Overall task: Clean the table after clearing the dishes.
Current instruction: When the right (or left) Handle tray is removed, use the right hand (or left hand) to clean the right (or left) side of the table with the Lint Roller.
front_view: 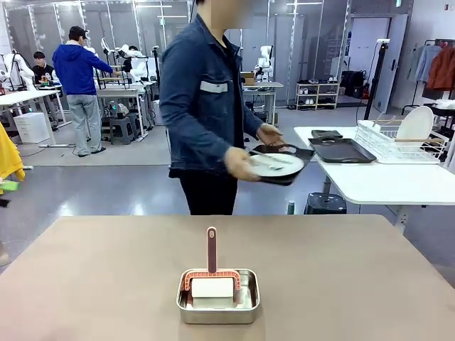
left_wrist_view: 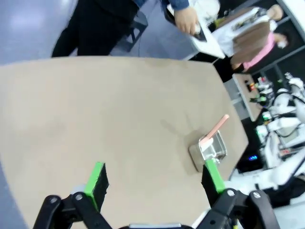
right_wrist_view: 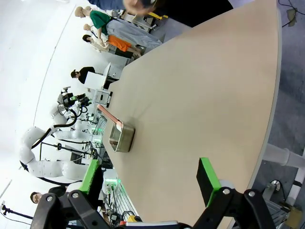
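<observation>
The tan-brown table point(front_view: 341, 270) point(left_wrist_view: 95, 109) point(right_wrist_view: 200, 90) stretches out in front of me. Beyond its far edge a person in a denim jacket holds a dark tray carrying the dishes point(front_view: 277, 165), a white plate with cutlery, turned toward a white side table point(front_view: 384, 181). The person's hand and that tray point(left_wrist_view: 202, 26) also appear at the top of the left wrist view. My left gripper point(left_wrist_view: 155, 179) hangs open above the table with nothing between its green pads. My right gripper point(right_wrist_view: 148, 179) is likewise open and empty, near the table's edge.
A small steel pan point(front_view: 217, 297) point(left_wrist_view: 209, 150) point(right_wrist_view: 121, 137) with a red-handled scrubber and a white block stands at the near middle of the table. Another dark tray point(front_view: 341, 150) and a white dish rack point(front_view: 402, 141) sit on the side table.
</observation>
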Robot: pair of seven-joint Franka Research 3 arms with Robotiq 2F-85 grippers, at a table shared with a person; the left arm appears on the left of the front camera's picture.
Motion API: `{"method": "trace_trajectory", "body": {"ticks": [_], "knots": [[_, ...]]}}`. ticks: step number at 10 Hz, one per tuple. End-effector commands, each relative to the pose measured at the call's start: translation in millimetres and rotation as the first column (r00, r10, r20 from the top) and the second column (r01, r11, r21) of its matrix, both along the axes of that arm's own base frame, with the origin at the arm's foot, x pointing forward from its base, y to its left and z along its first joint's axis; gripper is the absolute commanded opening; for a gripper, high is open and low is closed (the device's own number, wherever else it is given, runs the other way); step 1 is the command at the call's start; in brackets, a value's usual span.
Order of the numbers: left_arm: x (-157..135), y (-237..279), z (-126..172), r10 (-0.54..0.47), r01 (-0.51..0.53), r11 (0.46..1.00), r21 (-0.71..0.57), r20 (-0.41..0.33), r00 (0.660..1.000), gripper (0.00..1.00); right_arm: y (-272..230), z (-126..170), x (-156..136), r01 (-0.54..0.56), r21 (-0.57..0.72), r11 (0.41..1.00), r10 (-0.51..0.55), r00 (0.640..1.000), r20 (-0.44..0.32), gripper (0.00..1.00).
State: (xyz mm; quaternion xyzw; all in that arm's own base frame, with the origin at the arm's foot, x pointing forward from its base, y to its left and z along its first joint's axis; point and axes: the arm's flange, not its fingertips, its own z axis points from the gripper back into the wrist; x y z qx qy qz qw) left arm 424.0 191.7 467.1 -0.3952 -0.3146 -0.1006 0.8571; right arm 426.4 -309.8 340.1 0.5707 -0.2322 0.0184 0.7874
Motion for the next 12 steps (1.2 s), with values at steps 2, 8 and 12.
{"method": "trace_trajectory", "body": {"ticks": [2, 8, 12], "knots": [[4, -103, 33, -0.144, 0.133, 0.978, 0.158, 0.062, 0.988, 1.00, 2, 2, -3, -0.007, 0.006, 1.000, 0.006, 1.000, 0.009, 1.00], [-11, -343, 113, -0.743, 0.551, 0.598, 0.583, 0.145, 0.653, 1.00, 2, 2, -3, -0.007, 0.006, 1.000, 0.006, 1.000, 0.009, 1.00], [9, -426, 128, -0.893, 0.610, 0.291, 0.737, -0.020, 0.450, 1.00, 2, 2, -3, -0.007, 0.006, 1.000, 0.006, 1.000, 0.009, 1.00]]}}
